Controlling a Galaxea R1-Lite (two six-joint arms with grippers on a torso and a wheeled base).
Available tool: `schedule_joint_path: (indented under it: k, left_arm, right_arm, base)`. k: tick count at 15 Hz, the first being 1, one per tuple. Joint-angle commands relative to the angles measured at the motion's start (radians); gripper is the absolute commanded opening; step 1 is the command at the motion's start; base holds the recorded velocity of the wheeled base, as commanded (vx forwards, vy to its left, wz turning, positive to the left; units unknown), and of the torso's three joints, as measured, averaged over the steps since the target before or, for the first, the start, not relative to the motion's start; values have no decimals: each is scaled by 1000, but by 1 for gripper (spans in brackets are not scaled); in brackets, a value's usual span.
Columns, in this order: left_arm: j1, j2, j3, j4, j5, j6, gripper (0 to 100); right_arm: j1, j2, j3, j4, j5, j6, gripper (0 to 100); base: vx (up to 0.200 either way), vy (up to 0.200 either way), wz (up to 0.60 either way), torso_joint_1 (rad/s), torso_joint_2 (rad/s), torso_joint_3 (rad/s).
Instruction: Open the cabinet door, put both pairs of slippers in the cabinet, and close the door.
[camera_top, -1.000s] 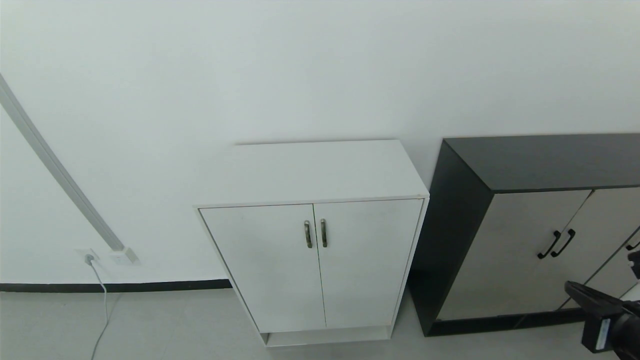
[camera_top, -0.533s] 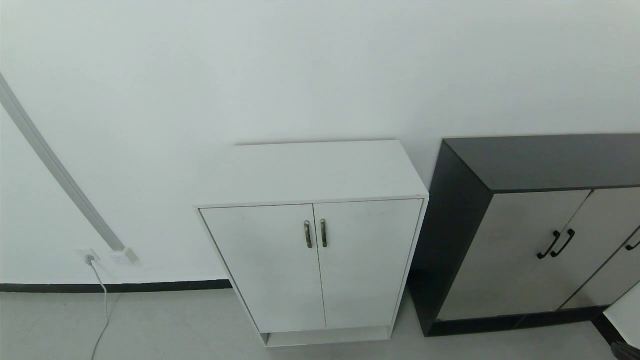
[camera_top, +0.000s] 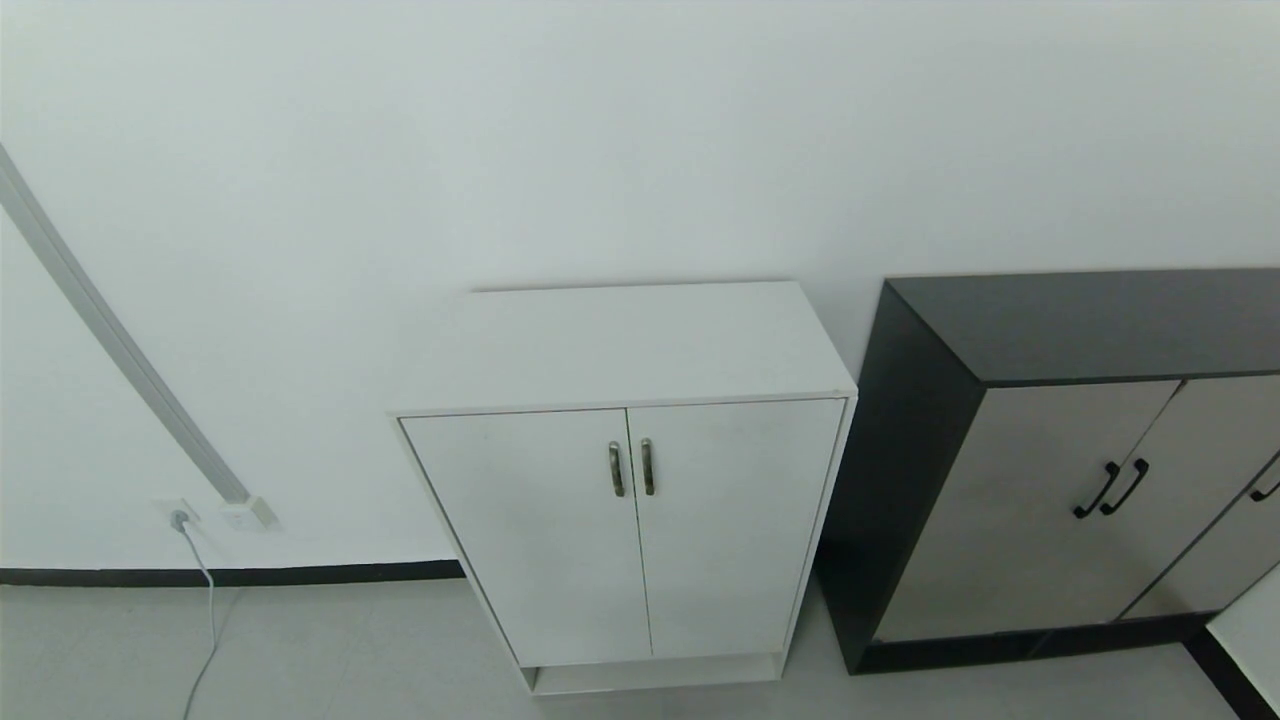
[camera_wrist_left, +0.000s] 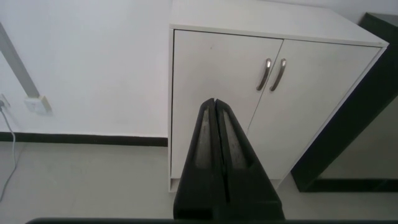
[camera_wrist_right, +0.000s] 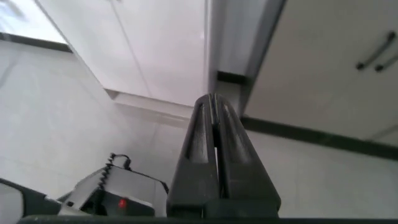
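White cabinet (camera_top: 625, 530) at far wall, doors shut. Open floor (camera_top: 350, 650) left of it; black cabinet (camera_top: 900, 480) just beside, right. Left claw (camera_wrist_left: 215, 102) pinched shut, empty, facing it; right claw (camera_wrist_right: 213, 98) likewise, low. Risk: paired handles (camera_top: 616, 468) nearly touch, so a claw may hook both; right door's swing crowds black cabinet.

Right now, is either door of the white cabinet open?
No, the white cabinet has both doors shut flush, with the two handles side by side.
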Motion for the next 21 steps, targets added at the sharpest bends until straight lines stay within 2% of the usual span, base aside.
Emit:
schedule_joint_path:
  k: [1, 5, 7, 10, 15, 21]
  left_arm:
    - [0, 0, 0, 0, 0, 0, 0]
    - [0, 0, 0, 0, 0, 0, 0]
    - [0, 0, 0, 0, 0, 0, 0]
    - [0, 0, 0, 0, 0, 0, 0]
    - [0, 0, 0, 0, 0, 0, 0]
    - [0, 0, 0, 0, 2, 0, 0]
  right_arm:
    - [0, -19, 13, 2, 2, -1, 0]
    - [-11, -80, 13, 89, 54, -11, 0]
    - [-31, -92, 13, 86, 56, -13, 0]
    - [-98, -123, 13, 87, 56, -13, 0]
    - [-279, -226, 13, 87, 57, -21, 0]
    - [-296, -285, 15, 84, 66, -11, 0]
  base:
    - [0, 0, 0, 0, 0, 0]
    - [0, 0, 0, 0, 0, 0]
    - [0, 0, 0, 0, 0, 0]
    - [0, 0, 0, 0, 0, 0]
    - [0, 0, 0, 0, 0, 0]
    - [0, 0, 0, 0, 0, 0]
